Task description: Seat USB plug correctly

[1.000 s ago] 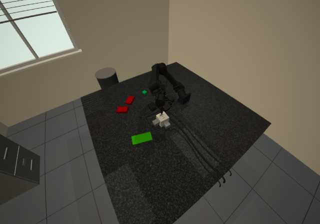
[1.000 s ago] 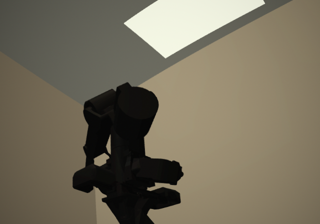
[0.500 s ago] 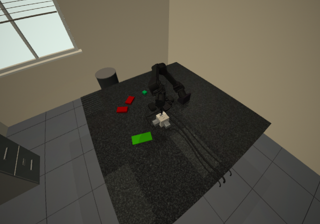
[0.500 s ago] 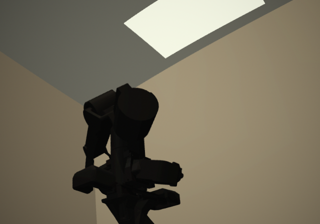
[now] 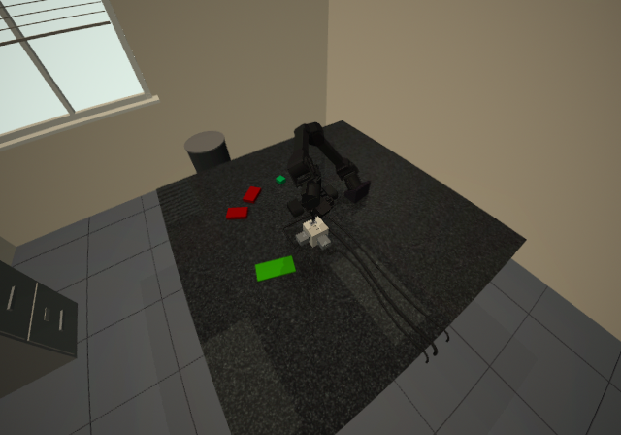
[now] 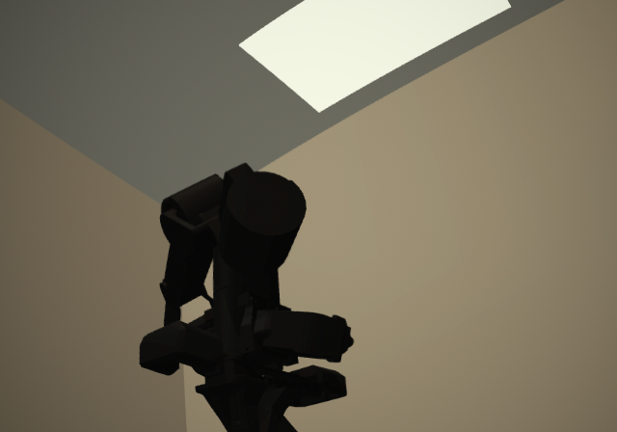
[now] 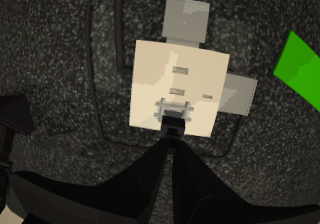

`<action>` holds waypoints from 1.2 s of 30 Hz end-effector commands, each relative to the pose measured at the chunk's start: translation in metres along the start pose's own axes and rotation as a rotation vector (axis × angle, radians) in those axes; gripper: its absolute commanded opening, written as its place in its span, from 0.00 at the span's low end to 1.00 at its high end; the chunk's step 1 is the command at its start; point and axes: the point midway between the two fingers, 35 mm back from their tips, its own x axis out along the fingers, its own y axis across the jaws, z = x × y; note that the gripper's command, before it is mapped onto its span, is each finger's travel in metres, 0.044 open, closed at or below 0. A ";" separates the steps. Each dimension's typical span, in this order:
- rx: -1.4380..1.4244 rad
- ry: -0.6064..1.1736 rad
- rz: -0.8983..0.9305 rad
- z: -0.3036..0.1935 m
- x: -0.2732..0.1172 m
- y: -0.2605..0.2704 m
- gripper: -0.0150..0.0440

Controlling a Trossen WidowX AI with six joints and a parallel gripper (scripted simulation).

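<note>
The cream power cube point(image 5: 315, 231) point(image 7: 150, 79) stands on the dark table, with grey blocks plugged into two of its sides. Its top shows small slots and, near one edge, a grey metal bracket-like socket point(image 7: 189, 112). My gripper point(image 7: 171, 146) point(image 5: 313, 215) is shut on the dark USB plug point(image 7: 173, 124) at that socket, pointing down from above. The plug's metal end and how deep it sits are hidden by the plug body and fingers; which way round it is cannot be told. The exterior view shows only dark arm parts, not the cube or plug.
A bright green slab point(image 5: 275, 268) point(image 7: 302, 71) lies near the cube. Two red blocks point(image 5: 251, 194) point(image 5: 237, 213) and a small green block point(image 5: 280, 180) lie farther back. Dark cables point(image 5: 371, 275) run from the cube area to the table edge. Another dark part of my arm stands beside my gripper.
</note>
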 end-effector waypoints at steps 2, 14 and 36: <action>-0.005 0.003 -0.003 0.000 0.001 -0.001 0.25; -0.010 0.007 -0.003 -0.001 0.002 -0.001 0.25; -0.020 0.015 -0.004 -0.002 0.005 -0.001 0.25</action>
